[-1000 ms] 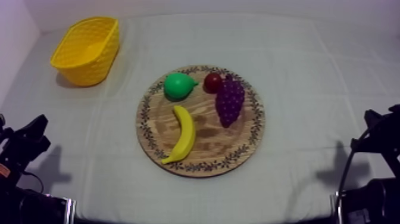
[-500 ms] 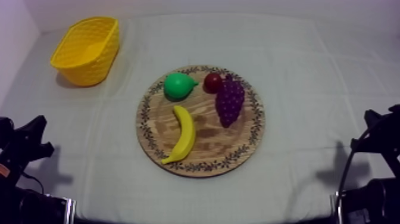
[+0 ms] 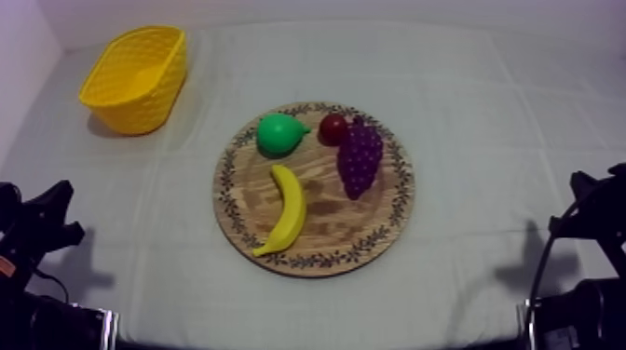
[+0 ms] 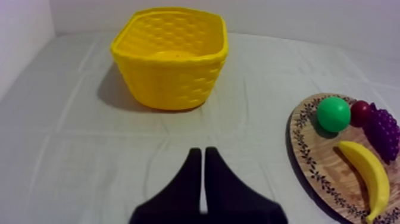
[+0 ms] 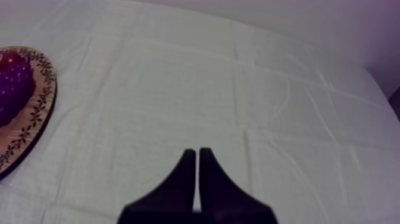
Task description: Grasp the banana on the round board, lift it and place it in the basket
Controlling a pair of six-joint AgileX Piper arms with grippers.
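The yellow banana (image 3: 287,209) lies on the left half of the round wooden board (image 3: 326,216), curved, with its tip toward the front rim. A yellow basket (image 3: 135,76) stands at the far left of the table, well apart from the board. In the left wrist view my left gripper (image 4: 199,152) is shut on nothing above bare cloth, with the basket (image 4: 171,56) ahead of it and the banana (image 4: 366,180) off to the side. My right gripper (image 5: 196,154) is shut on nothing too, over cloth beside the board's rim (image 5: 37,110).
A green pear (image 3: 279,135), a small red fruit (image 3: 333,127) and a bunch of purple grapes (image 3: 360,158) share the board's far half. My left arm (image 3: 39,228) and right arm (image 3: 591,219) sit low at the table's front corners. A pale wall runs along the left edge.
My left arm has stayed in place at the front corner. The fruit, board, basket and right arm have not moved.
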